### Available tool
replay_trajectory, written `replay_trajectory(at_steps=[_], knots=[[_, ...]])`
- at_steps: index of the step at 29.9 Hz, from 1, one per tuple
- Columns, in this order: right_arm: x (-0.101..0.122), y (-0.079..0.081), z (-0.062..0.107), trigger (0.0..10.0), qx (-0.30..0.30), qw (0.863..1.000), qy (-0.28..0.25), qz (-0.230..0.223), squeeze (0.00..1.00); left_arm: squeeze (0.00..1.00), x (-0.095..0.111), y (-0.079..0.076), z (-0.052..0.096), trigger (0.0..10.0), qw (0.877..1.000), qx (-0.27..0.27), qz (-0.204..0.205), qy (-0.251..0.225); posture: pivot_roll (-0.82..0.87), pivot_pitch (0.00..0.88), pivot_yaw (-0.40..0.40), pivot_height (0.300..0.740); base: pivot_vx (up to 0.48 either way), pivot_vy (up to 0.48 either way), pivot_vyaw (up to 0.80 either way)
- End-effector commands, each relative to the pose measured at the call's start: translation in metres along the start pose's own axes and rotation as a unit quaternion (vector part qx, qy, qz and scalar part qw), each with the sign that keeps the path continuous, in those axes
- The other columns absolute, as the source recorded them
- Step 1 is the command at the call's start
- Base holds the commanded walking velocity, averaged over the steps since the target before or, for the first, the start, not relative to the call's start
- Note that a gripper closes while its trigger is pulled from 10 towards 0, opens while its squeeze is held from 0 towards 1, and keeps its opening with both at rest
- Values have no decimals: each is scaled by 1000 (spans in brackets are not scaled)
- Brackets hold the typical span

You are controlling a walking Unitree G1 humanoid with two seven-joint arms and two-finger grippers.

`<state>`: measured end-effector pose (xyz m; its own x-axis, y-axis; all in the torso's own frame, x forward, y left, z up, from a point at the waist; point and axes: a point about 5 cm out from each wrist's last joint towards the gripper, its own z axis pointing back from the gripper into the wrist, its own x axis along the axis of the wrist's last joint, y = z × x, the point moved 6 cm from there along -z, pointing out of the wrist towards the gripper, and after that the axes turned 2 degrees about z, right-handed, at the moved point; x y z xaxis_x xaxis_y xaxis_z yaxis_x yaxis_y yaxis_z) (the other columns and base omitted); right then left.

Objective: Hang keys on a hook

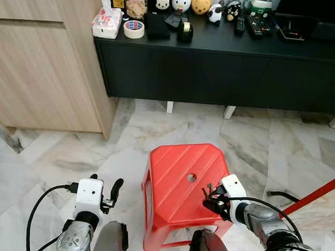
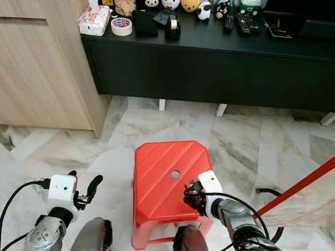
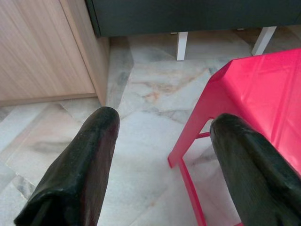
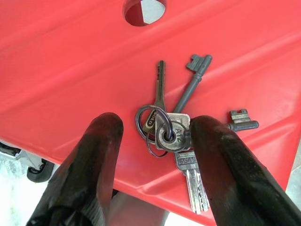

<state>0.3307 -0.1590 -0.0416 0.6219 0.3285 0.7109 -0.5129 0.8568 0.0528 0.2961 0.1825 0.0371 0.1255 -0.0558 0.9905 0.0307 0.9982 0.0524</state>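
A bunch of keys [image 4: 170, 128] on a metal ring lies on top of the red plastic stool [image 1: 179, 169], near its right edge. My right gripper [image 4: 157, 126] is open and reaches over that edge, with one black finger on each side of the ring; the keys [image 1: 210, 190] show at its tips from the head camera too. My left gripper [image 1: 106, 191] is open with nothing in it and hangs low to the left of the stool. From its wrist camera the stool's corner and a leg [image 3: 197, 127] are seen between its fingers.
A long black TV console [image 1: 217, 66] stands behind the stool, carrying a tissue pack, tape rolls, figurines and remotes. A wooden cabinet [image 1: 40, 59] fills the left. A red-edged board [image 1: 318, 193] slants in from the right, and a black cable [image 1: 280, 195] lies on the marble floor.
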Motion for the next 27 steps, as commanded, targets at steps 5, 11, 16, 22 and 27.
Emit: replay_trajectory(at_steps=[5,11,16,22,27], knots=[[-1,-1,0,10000,-7,1000,-9,-16,0,0,-7,-1,5,10000,1000,-6,-8,13,137,152,-45,629,0,0,0],[-4,1,-2,10000,-13,1000,-5,-7,0,0,-7,-2,8,10000,1000,-6,-8,14,148,165,-44,629,0,0,0],[-3,-2,-3,10000,-43,999,-12,6,0,0,-9,-2,12,10000,1000,-7,-8,17,157,176,-41,629,0,0,0],[1,2,-7,10000,-60,998,-28,-4,0,0,-10,-2,18,10000,1000,-10,-11,22,168,192,-31,629,0,0,0],[0,15,-12,10000,-34,999,-28,-5,0,0,-10,0,20,10000,1000,-10,-14,24,176,196,-25,629,0,0,0]])
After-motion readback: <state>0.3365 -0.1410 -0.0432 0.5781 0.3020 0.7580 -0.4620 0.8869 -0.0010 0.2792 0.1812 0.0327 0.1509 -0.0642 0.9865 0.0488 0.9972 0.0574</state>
